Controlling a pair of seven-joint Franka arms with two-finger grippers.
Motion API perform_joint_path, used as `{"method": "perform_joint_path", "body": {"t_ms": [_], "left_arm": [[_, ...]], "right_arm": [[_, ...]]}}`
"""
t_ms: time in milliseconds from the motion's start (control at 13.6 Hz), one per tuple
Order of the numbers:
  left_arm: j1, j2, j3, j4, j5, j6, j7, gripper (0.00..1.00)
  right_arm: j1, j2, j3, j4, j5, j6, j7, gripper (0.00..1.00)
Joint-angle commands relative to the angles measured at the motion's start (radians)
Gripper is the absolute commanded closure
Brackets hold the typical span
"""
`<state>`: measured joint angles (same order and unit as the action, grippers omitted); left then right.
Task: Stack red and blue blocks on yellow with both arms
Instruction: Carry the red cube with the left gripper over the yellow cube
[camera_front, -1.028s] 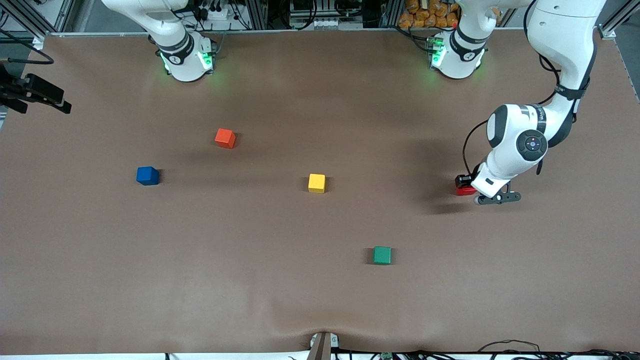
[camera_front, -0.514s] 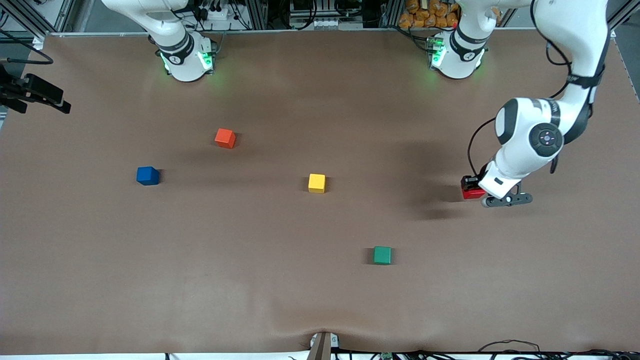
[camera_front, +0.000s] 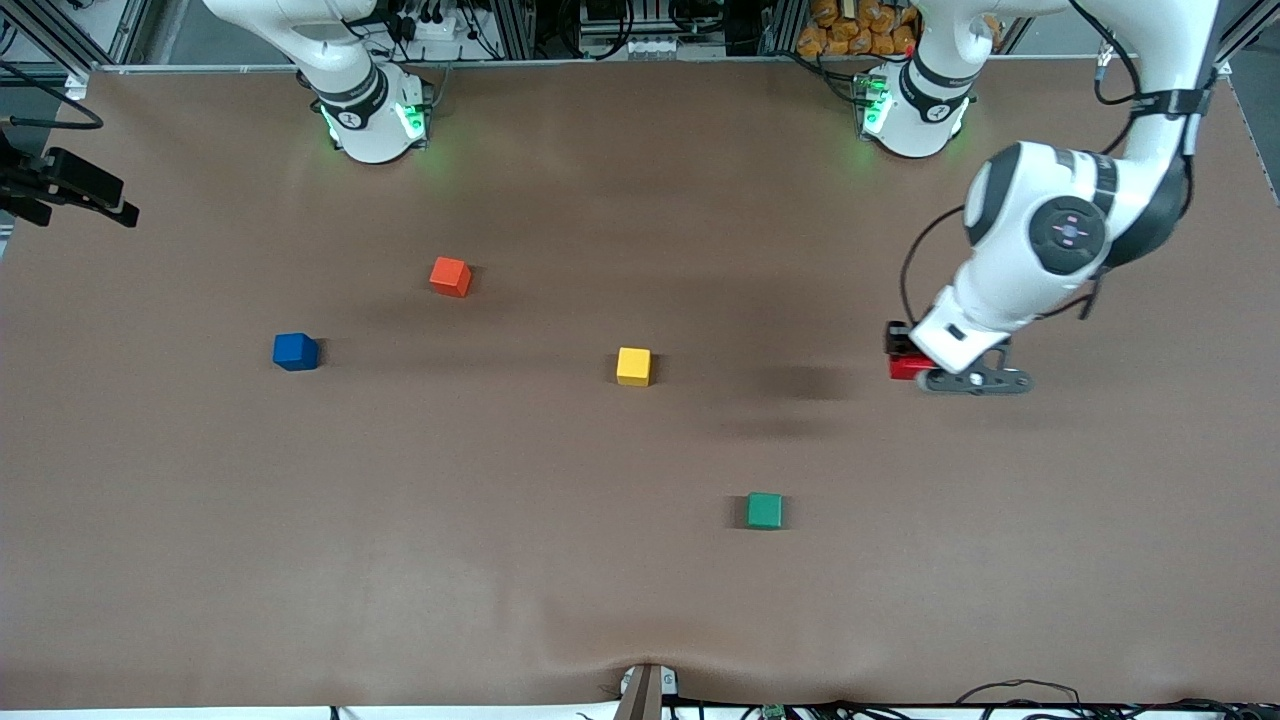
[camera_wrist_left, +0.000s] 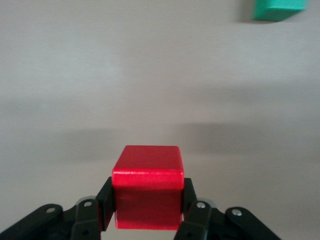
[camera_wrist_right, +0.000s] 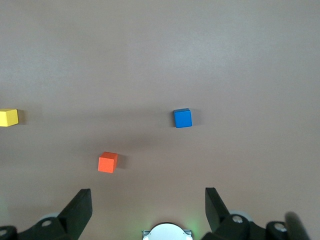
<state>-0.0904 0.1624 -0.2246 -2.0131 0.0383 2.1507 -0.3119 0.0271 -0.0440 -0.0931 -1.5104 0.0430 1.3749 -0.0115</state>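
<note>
Red block (camera_wrist_left: 146, 192) level, squarely clenched in left pincer (camera_wrist_left: 146, 210) | right pincer (camera_wrist_right: 148, 207) released, waiting aloft

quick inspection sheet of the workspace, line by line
surface: brown table, smooth and flat
job's things: red block held above the table; blue block and yellow block on the table, nothing stacked
clutter: orange-red cube, green cube
end effectors: left end effector shut on red block; right end effector open, waiting above the table
cables: black cable along left wrist
surroundings: metal frame, wiring past the bases
</note>
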Motion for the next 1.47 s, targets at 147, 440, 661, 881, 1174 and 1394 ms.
{"method": "perform_joint_path", "body": {"t_ms": [147, 440, 661, 881, 1174, 1394], "left_arm": [[-0.115, 0.094, -0.061, 0.14, -0.005, -0.035, -0.165, 1.0], [-0.277, 0.256, -0.059, 0.304, -0.002, -0.037, -0.256, 1.0], [-0.394, 0.405, -0.051, 0.457, 0.0, -0.037, -0.37, 1.0], [-0.506, 0.522, -0.01, 0.583, 0.0, -0.037, -0.426, 1.0], [-0.618, 0.543, 0.096, 0.605, -0.003, -0.035, -0.424, 1.0], [-0.623, 0.577, 0.099, 0.652, -0.002, -0.035, -0.423, 1.0]], "right_arm": [[-0.012, 0.001, 0.003, 0.007, 0.009, -0.01, -0.013, 0.0], [-0.012, 0.003, 0.003, 0.007, 0.009, -0.01, -0.015, 0.0], [-0.012, 0.004, 0.003, 0.007, 0.009, -0.008, -0.013, 0.0], [-0.013, 0.004, 0.003, 0.007, 0.011, -0.008, -0.013, 0.0], [-0.013, 0.013, 0.003, 0.009, 0.011, -0.01, -0.012, 0.0], [-0.024, 0.016, 0.003, 0.009, 0.012, -0.01, -0.01, 0.0]]}}
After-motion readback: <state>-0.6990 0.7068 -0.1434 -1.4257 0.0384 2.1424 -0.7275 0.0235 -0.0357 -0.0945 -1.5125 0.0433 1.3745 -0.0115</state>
